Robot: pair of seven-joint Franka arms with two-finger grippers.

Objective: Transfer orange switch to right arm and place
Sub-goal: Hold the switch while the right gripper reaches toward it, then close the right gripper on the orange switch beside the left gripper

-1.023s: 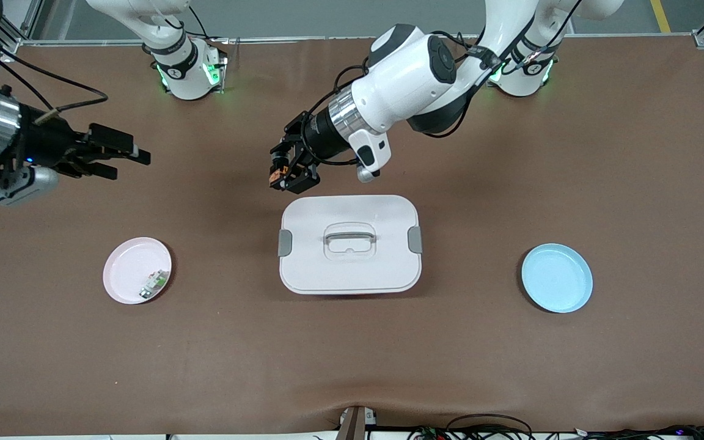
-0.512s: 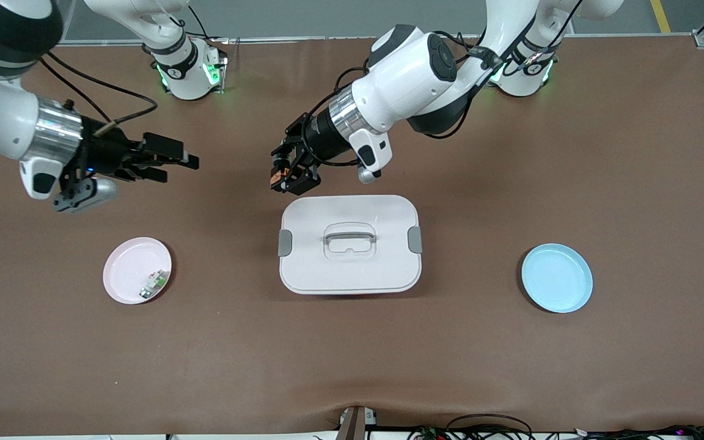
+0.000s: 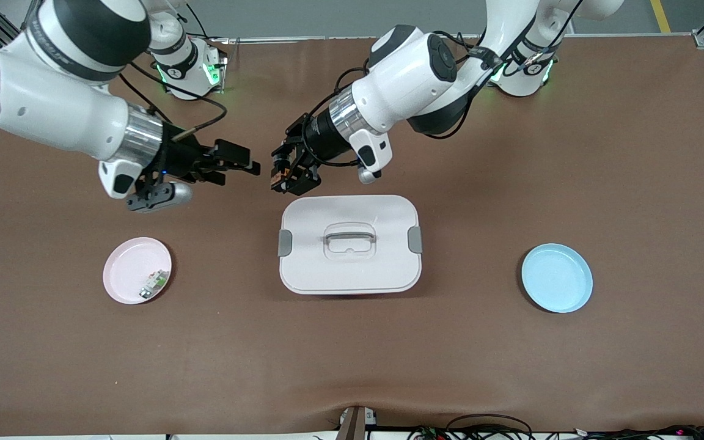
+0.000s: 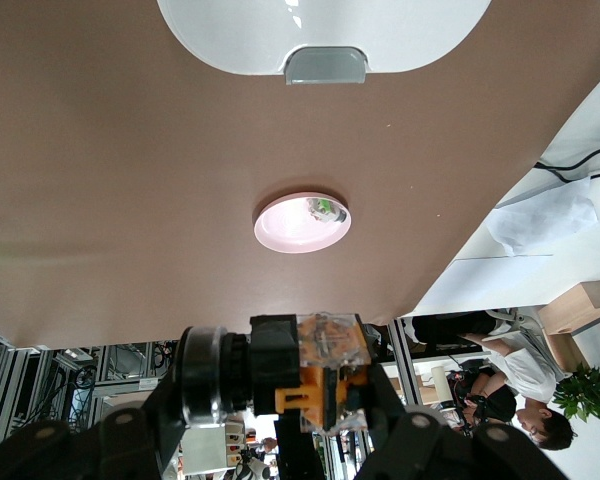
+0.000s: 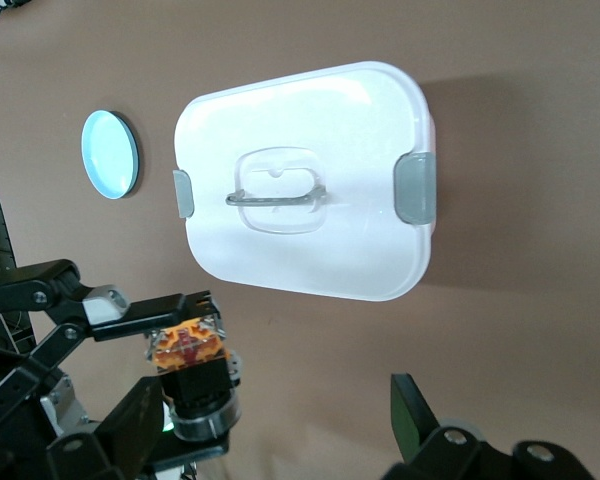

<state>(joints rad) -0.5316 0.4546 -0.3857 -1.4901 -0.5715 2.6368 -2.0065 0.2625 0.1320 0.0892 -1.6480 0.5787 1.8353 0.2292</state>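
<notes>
The orange switch (image 3: 275,172) is a tiny black block with an orange face and a silvery ring. My left gripper (image 3: 285,173) is shut on it in the air, just past the white box's edge on the robots' side. In the left wrist view the switch (image 4: 330,350) sits between the left gripper's (image 4: 325,405) dark fingers. My right gripper (image 3: 243,173) is open and level with the switch, a short gap away, toward the right arm's end. In the right wrist view the switch (image 5: 190,350) shows close to one finger of the open right gripper (image 5: 280,425).
A white lidded box (image 3: 349,269) with a handle stands mid-table. A pink plate (image 3: 126,269) holding a small white-and-green component (image 3: 153,283) lies toward the right arm's end. A blue plate (image 3: 557,277) lies toward the left arm's end.
The right arm has swept in from the table's end toward the left gripper, jaws staying open. The left arm has held still with the switch.
</notes>
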